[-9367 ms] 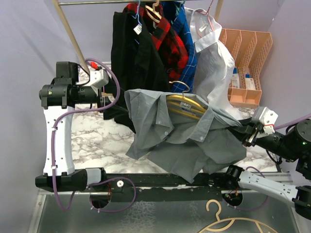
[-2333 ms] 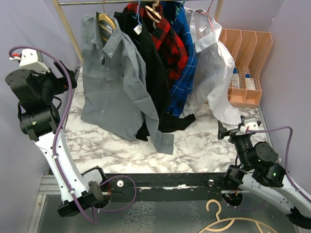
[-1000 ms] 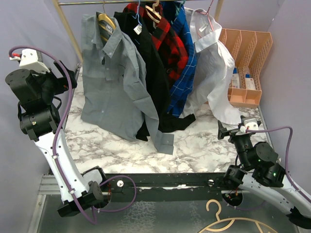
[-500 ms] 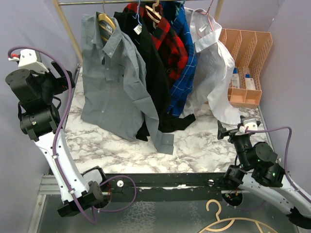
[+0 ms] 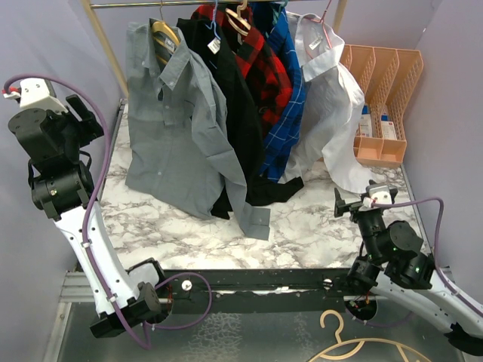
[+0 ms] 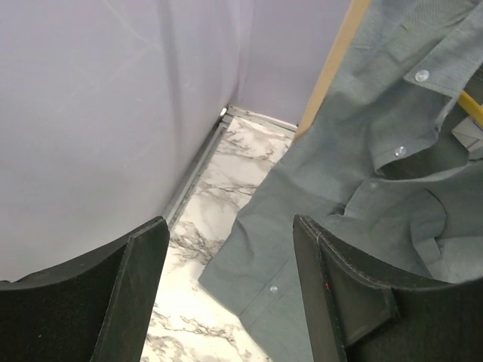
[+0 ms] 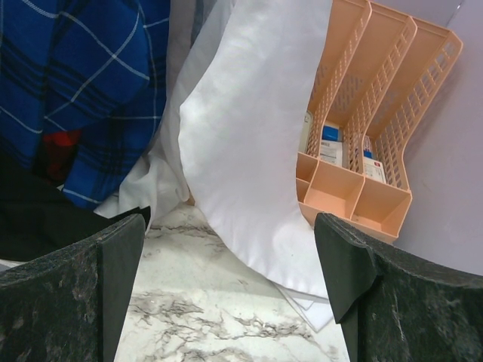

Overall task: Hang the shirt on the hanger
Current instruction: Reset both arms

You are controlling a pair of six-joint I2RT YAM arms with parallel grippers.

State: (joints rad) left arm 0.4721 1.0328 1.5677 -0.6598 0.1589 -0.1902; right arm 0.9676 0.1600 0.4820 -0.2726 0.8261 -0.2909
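Shirt (image 5: 177,128): hanging on the hanger (image 5: 163,32) at the left end of the rail (image 5: 121,4), long axis running top to bottom. It is lying just right of your left jaws, which are nearer than the right jaws. Both pairs are standing spread, empty.

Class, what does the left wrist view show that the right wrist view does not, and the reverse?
Left wrist only: the light-grey button-up shirt, a tan wooden rack post. Right wrist only: a white shirt, a blue plaid shirt, a peach plastic organiser. Both: the white marble tabletop, framed by open black jaws of the left gripper and right gripper.
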